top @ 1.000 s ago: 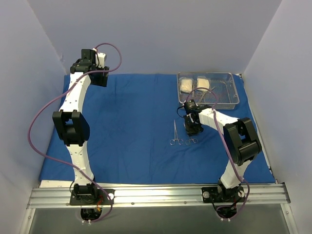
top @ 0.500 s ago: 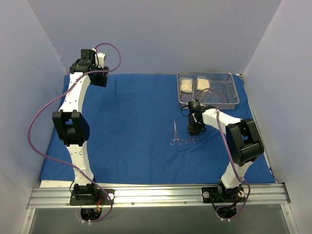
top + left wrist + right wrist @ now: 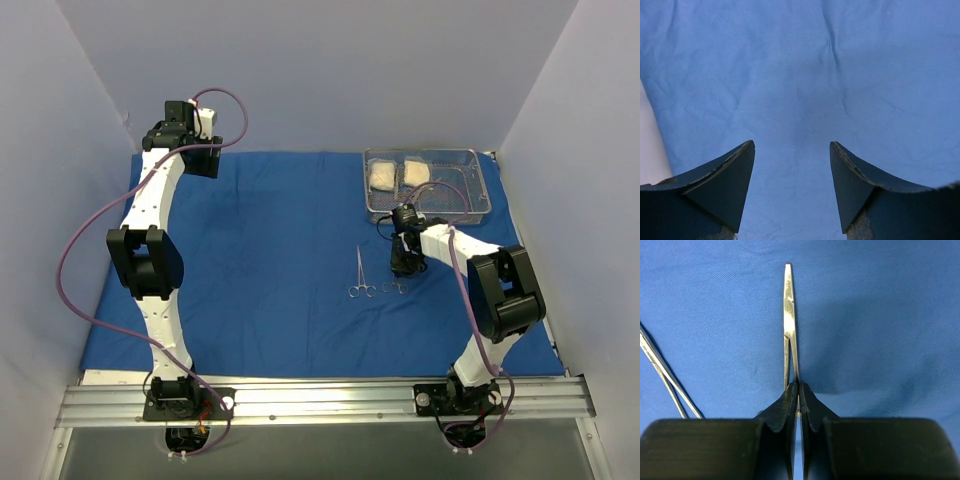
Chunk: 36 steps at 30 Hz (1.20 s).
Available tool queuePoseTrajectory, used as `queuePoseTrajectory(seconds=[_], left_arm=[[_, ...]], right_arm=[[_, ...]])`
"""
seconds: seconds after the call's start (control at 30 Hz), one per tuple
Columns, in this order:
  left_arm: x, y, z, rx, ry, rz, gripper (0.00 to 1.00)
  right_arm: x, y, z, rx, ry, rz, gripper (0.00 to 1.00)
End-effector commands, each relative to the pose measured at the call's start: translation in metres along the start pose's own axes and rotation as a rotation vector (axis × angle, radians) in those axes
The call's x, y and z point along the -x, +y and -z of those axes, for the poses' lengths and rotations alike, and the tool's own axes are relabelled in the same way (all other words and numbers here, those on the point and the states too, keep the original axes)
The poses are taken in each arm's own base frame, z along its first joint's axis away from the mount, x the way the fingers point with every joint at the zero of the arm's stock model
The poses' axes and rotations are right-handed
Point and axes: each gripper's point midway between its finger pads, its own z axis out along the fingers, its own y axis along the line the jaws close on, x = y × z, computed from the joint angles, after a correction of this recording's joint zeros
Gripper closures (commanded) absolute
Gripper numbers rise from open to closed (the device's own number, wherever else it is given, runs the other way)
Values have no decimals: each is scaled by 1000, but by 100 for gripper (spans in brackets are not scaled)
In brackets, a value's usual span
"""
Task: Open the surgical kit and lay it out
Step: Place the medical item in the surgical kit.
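We caught the kit partway laid out: the blue cloth wrap [image 3: 250,250] lay spread flat and one clamp [image 3: 358,272] rested on it. The wire tray [image 3: 486,200] at the far right corner held both gauze packets [image 3: 381,177] and, we judged, more instruments to lift out. The right arm's fingers [image 3: 782,407] were closed on a second clamp [image 3: 788,305], low over the cloth just beside the first. The left arm's fingers [image 3: 725,175] hung apart, empty, over the cloth's far left corner.
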Motion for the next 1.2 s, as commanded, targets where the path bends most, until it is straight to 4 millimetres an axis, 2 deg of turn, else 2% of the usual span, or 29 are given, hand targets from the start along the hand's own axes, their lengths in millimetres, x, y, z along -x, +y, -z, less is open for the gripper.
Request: queuePoseTrajectory(seconds=[0.0,0.17,0.23,0.53,0.73,0.97,1.17], left_arm=[[14,4,13,0,-56,17,29],[14,6,14,2,-57,21,29],[13,6,13,0,-55,22,29],[14,4,13,-7,-59,24,29],[14,5,13,-6,-60,22,29],[14,4,12,-8,-59,22,29],[15,6,13,-1,-62,23,29]], right_arm=[[-26,-13,-1,-64,89,80,100],[-52,-13,-2,-60,141,116,100],[-55,-11,0,-57,141,131,100],[-49,-7,7,-50,115,187,100],[-48,-13,6,-87,127,233,100],[-33,-11,6,-117,107,272,100],[-31,-10,1,-150,123,326,100]])
